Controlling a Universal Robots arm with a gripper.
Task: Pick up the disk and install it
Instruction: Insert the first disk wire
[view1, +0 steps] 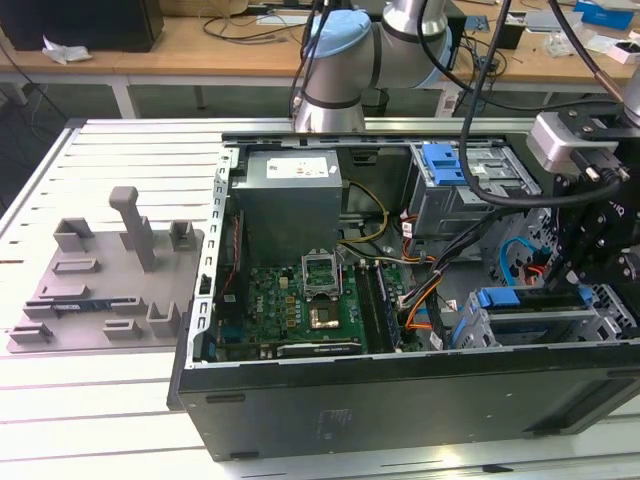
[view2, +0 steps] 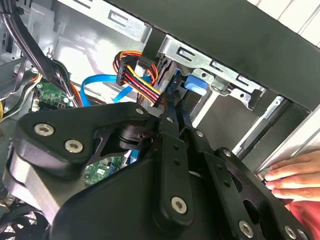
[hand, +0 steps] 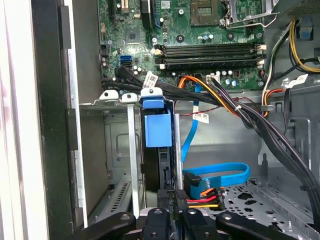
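Black gripper (hand: 176, 194) links sat closest, its tip at the disk (hand: 157, 129), which stood edge-on in the drive cage (hand: 117, 145); whether it was clamped on I could not tell. Power wires (hand: 202, 196) just beside could snag, and a skewed push might jam the disk.

In the first wrist view, the disk (hand: 157, 131) is mostly hidden inside the metal drive cage (hand: 117, 150). In the second wrist view, a hand (view2: 295, 177) is cut off at the picture's edge.
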